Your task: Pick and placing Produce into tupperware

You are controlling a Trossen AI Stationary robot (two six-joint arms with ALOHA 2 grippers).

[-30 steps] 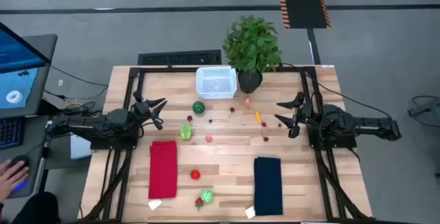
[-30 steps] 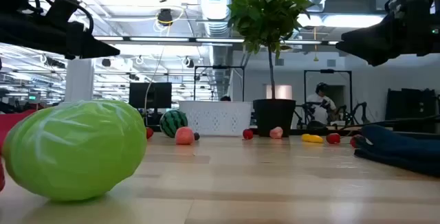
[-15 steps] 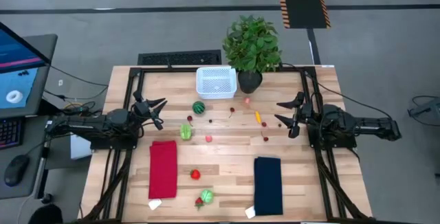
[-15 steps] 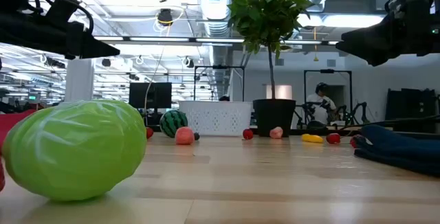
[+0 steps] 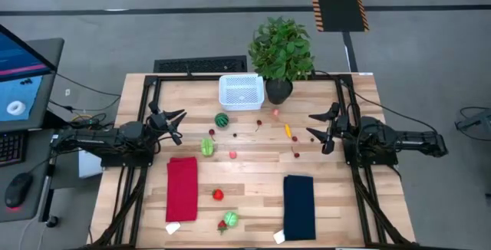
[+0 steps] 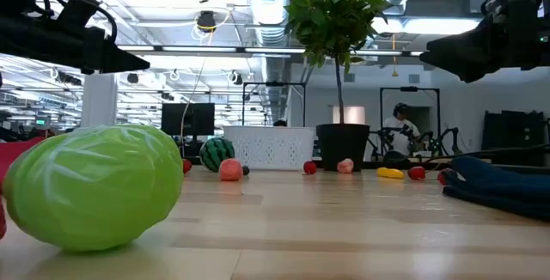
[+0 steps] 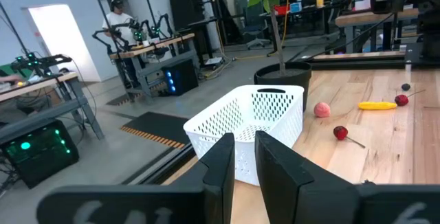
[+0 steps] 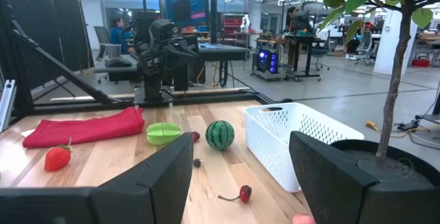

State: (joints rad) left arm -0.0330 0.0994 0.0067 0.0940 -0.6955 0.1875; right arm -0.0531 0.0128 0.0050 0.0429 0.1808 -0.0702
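The white perforated basket [image 5: 241,91] stands on its base near the table's far edge, beside the black plant pot; it also shows in the left wrist view, basket [image 7: 265,124]. Produce lies scattered on the table: a striped watermelon ball [image 5: 222,120], a green cabbage [image 5: 207,146], a red strawberry [image 5: 218,195], a yellow-orange piece [image 5: 288,131] and a cherry [image 5: 258,123]. My left gripper [image 5: 178,126] hovers at the table's left side, open by a narrow gap, left gripper [image 7: 245,152]. My right gripper [image 5: 316,131] hovers at the right side, partly open, right gripper [image 8: 240,155]. Neither holds anything.
A leafy potted plant [image 5: 281,50] stands right of the basket. A red cloth [image 5: 182,189] and a navy cloth [image 5: 299,206] lie flat toward the near edge. A green-and-red piece [image 5: 229,219] sits close to the near edge. The red strawberry lies between the two cloths.
A person's hand by the desk left of the table has drawn out of view. Both arms and all the produce have kept still.
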